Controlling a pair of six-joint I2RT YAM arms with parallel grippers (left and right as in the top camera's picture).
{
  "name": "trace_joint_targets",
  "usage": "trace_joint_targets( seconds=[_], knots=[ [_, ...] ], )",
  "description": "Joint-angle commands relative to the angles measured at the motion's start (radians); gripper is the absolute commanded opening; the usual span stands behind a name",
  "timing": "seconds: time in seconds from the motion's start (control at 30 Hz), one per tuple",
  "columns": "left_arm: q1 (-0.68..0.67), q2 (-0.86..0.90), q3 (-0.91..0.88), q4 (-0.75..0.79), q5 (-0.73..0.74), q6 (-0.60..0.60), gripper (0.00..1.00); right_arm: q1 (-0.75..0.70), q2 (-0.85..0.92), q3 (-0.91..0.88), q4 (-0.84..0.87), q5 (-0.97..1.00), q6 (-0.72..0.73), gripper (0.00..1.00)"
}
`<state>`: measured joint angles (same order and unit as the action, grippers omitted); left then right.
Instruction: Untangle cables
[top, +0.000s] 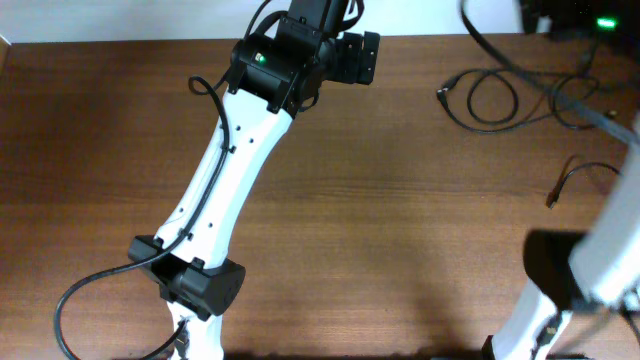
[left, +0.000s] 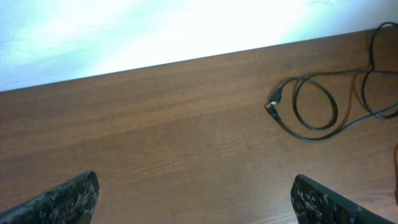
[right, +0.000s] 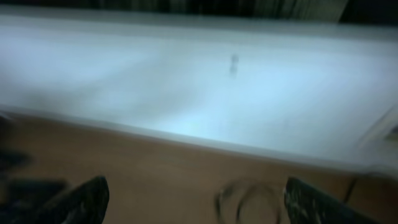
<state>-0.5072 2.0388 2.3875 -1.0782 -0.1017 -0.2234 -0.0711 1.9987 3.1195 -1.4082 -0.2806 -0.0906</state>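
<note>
Brown wood of the tabletop (top: 400, 200) lies bare under our left gripper (left: 196, 202), which hangs spread and empty near the far edge. The cables (left: 296, 109) rest toward the far right corner as a black loop with its plug (left: 273, 103) pointing left, with a thin yellow-tipped cord (top: 553, 198) by the right edge, and our right gripper (right: 196, 202) is likewise spread with nothing in it, its view blurred. We judge that tugging the plug could cinch the loop into a knot, and the thick arm wire (top: 505, 58) crossing above those loops stands in our way.
</note>
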Motion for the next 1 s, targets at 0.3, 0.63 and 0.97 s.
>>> trace_joint_targets(
  seconds=[0.3,0.63,0.97],
  knots=[
    [0.006,0.009,-0.006,-0.043,0.008,0.016,0.99,-0.095,-0.520,-0.696,0.417,-0.003,0.046,0.90],
    [0.005,0.009,-0.006,-0.078,0.011,0.016,0.99,-0.093,-1.195,-2.050,1.345,0.328,0.068,0.81],
    [0.005,0.009,-0.006,-0.121,0.011,0.016,0.99,-0.093,-1.388,-2.388,1.242,0.624,0.325,0.99]
  ],
)
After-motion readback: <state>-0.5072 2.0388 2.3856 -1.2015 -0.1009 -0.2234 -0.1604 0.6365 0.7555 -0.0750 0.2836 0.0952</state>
